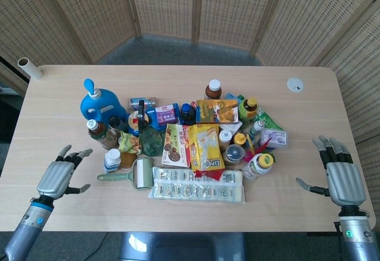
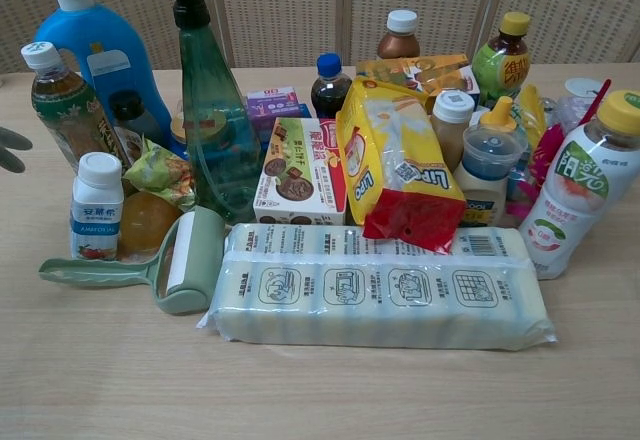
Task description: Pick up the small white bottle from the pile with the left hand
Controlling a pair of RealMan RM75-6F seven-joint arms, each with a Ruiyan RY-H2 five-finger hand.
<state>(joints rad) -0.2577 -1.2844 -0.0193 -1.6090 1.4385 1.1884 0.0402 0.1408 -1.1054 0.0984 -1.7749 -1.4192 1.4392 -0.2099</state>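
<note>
The small white bottle (image 1: 111,159) (image 2: 97,206) stands upright at the pile's left front corner, with a white cap and a blue label. My left hand (image 1: 59,175) hovers open to the left of it, fingers spread and pointing toward the pile, a short gap away. Only its fingertips (image 2: 12,148) show at the left edge of the chest view. My right hand (image 1: 338,175) stays open over the table's right side, far from the pile and holding nothing.
A green lint roller (image 1: 133,174) lies just right of the bottle, its handle in front of it. A tea bottle (image 1: 95,130) and a blue detergent jug (image 1: 98,104) stand behind. A flat white pack (image 1: 198,184) lies at the front. A paper roll (image 1: 28,68) sits at the far left corner.
</note>
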